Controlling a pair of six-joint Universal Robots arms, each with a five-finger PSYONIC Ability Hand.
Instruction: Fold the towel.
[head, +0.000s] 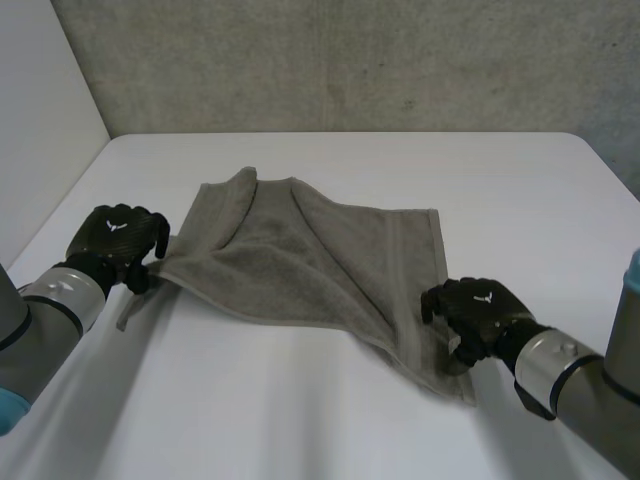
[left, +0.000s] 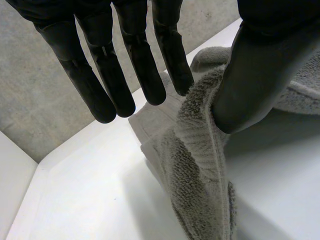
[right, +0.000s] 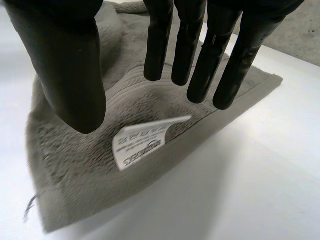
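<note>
White table (head: 520, 220); left robot hand (left: 142, 65), fingers straight, thumb against towel (left: 200, 165).

A white table (head: 520, 200) carries one grey towel (head: 310, 260), spread across its middle, rumpled, with a fold raised near its far edge.

Left hand (left: 107, 70) fingers straight, spread – thumb (left: 255, 75) tip resting on raised edge of grey towel (left: 195, 165). Towel bunched on white table (left: 85, 200), index fingertip against cloth – concrete wall (left: 30, 100) behind.
</note>
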